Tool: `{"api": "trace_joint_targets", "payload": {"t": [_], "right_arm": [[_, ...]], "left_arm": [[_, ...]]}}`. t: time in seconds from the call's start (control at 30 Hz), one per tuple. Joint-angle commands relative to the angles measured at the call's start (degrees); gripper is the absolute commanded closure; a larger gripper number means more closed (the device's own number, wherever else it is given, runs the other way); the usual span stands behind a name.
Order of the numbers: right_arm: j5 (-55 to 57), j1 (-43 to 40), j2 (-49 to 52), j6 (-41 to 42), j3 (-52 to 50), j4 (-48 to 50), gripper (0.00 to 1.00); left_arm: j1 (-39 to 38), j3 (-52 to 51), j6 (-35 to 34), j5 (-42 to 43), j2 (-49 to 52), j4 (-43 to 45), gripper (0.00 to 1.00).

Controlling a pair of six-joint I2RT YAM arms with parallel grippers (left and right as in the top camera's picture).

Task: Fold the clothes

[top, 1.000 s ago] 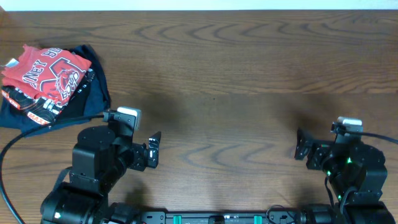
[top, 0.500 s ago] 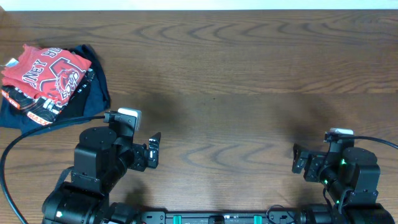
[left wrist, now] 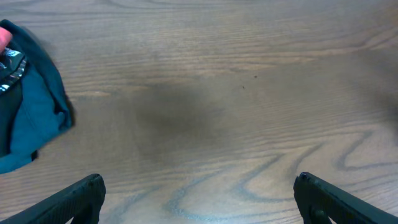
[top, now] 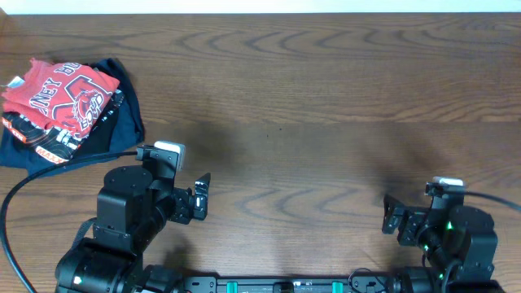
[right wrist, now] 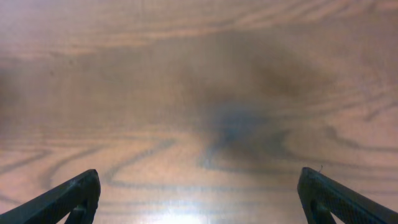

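T-shirt (top: 61,98): coral red, lying as a compact folded bundle with the white-and-dark lettered print facing up; at the far-left corner of the table (top: 326,81), resting on top of a dark garment.
Dark garment (top: 124,114): navy, rumpled, spread beneath the T-shirt at that same table corner; sticking out past it on the right and near sides, with orange-and-white lettering showing along the near-left edge.
Left gripper (top: 199,198): at the near edge of the table, left of the middle; jaws spread wide, holding nothing; well apart from both garments.
Left fingers (left wrist: 78,199): dark, at the bottom corners of the wrist view, only bare table wood between them; navy cloth at the left border of that view.
Right gripper (top: 393,215): at the near edge of the table, toward the right side; jaws spread wide, holding nothing.
Right fingers (right wrist: 68,200): dark, far apart, above bare table wood with a soft shadow on it.
Cable (top: 23,189): black, curving from the left arm across the near-left part of the table.
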Motion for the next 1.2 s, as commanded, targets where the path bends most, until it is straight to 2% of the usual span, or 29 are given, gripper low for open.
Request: {"api": "trace_joint_targets", "payload": {"t": [0.0,0.13,0.27,0.6,0.8,1.17], "right_arm": [[-0.6,-0.1,-5.4,-1.2,-5.4,4.9,0.01],[-1.6,0.0,-12.7,-3.1,-14.3,17.5,0.01],[-4.9,-0.1,-18.6,-8.5,-21.2,29.0,0.01],[-4.4,-0.3,-18.9,-13.3,-36.0,57.3,0.01],[-4.0,-0.3,-18.9,-14.6,-36.3,53.6,0.01],[-4.1,-0.3,-18.9,-14.6,-36.3,53.7,0.01]], "left_arm": [[-0.2,-0.1,-0.9,-0.6,-0.2,0.2,0.02],[-0.2,-0.1,-0.9,-0.6,-0.2,0.2,0.02],[-0.2,-0.1,-0.9,-0.6,-0.2,0.2,0.02],[-0.2,-0.1,-0.9,-0.6,-0.2,0.2,0.02],[-0.2,-0.1,-0.9,-0.6,-0.2,0.2,0.02],[-0.2,-0.1,-0.9,-0.6,-0.2,0.2,0.02]]}}
